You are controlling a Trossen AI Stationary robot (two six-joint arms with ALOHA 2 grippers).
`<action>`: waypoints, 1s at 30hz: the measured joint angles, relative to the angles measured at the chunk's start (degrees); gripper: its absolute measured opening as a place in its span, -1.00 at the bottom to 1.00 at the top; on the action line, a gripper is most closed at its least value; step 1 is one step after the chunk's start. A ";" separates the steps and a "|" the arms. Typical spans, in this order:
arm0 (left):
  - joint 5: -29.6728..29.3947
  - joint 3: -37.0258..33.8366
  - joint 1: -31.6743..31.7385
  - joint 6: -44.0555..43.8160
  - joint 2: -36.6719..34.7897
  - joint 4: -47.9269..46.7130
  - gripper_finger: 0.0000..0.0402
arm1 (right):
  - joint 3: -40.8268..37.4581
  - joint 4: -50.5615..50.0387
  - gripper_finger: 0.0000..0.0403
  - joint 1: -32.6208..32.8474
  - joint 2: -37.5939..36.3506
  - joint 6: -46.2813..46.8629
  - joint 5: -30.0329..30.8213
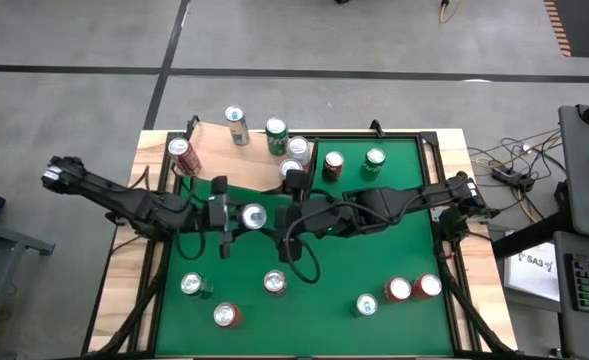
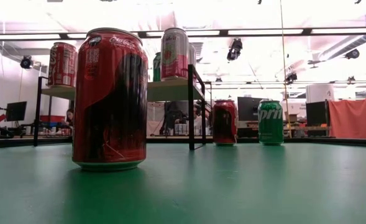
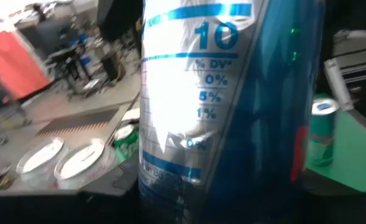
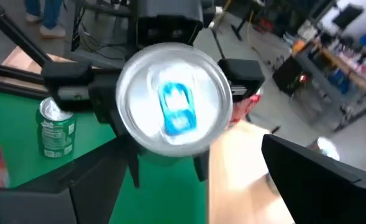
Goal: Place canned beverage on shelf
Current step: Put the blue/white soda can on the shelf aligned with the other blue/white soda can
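A blue can with a silver top (image 1: 254, 215) is upright at the table's middle, in my left gripper (image 1: 246, 216), which reaches in from the left. The left wrist view is filled with its printed wall (image 3: 220, 106). My right gripper (image 1: 294, 195) is open beside the can on its right, and its wrist view looks down on the can's top (image 4: 173, 106). The shelf (image 1: 236, 168), a pale wood board on dark legs (image 2: 170, 90), stands at the far left. It carries several cans. My left gripper pinches the blue can between its two fingers (image 4: 71, 90), low on the can's wall (image 4: 125, 134), well below the rim. The fingers come level from the table's left. The can is upright. Its base is well clear of the table.
A red can (image 1: 332, 165) and a green can (image 1: 374, 158) stand on the green table right of the shelf. Several more cans stand near the front edge, among them a red one (image 2: 108, 99) close to the low camera. A person's feet (image 4: 40, 18) show beyond the table.
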 joint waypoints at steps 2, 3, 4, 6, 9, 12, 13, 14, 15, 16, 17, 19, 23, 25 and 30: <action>1.35 -0.46 -0.04 0.99 -1.21 0.73 -0.02 | -0.02 0.75 0.77 -0.09 -0.15 -2.90 -0.76; 1.89 -0.85 -0.05 1.34 -1.86 1.18 -0.02 | -0.02 1.22 0.77 -0.28 -0.27 -4.02 -2.27; 2.24 -1.36 -0.04 1.70 -2.55 1.92 -0.02 | -0.02 1.85 0.77 -0.54 -0.34 -4.63 -4.24; 3.67 -2.55 0.03 2.37 -4.01 4.09 -0.02 | -0.02 3.45 0.77 -1.30 -0.36 -4.90 -8.57; 4.66 -4.19 0.03 2.66 -5.62 6.64 -0.02 | -0.04 5.89 0.78 -2.73 -0.08 -5.10 -11.94; 4.67 -5.80 0.04 2.79 -6.55 8.35 -0.02 | -0.04 9.41 0.78 -4.18 0.72 -6.29 -15.77; 4.68 -6.23 0.15 2.91 -6.73 8.99 -0.02 | -0.05 10.34 0.78 -4.62 0.99 -6.58 -17.16; 4.61 -6.75 0.32 2.94 -6.89 9.53 -0.02 | -0.07 11.35 0.78 -5.00 1.49 -6.95 -18.49; 4.35 -7.04 0.45 2.95 -7.04 9.79 -0.02 | -0.07 12.68 0.78 -5.37 1.85 -7.03 -19.42; 4.21 -7.10 0.61 2.94 -7.04 9.79 -0.02 | -0.07 13.39 0.78 -5.70 2.17 -7.15 -19.85; 4.00 -7.10 0.78 2.90 -7.05 9.78 -0.02 | -0.09 14.02 0.78 -6.02 2.71 -7.52 -20.51; 2.26 -7.10 0.97 2.84 -7.08 10.09 -0.02 | -0.09 16.04 0.78 -6.56 3.55 -8.40 -22.29; -0.40 -7.10 1.14 2.77 -7.14 9.70 -0.02 | -0.13 19.31 0.76 -6.84 4.73 -9.90 -23.96; -0.23 -7.10 1.10 2.77 -7.12 9.57 -0.02 | -0.13 19.71 0.71 -6.77 4.78 -10.05 -23.99; -0.17 -7.10 1.05 2.76 -7.12 9.42 -0.02 | -0.13 20.35 0.42 -6.96 4.79 -8.94 -24.02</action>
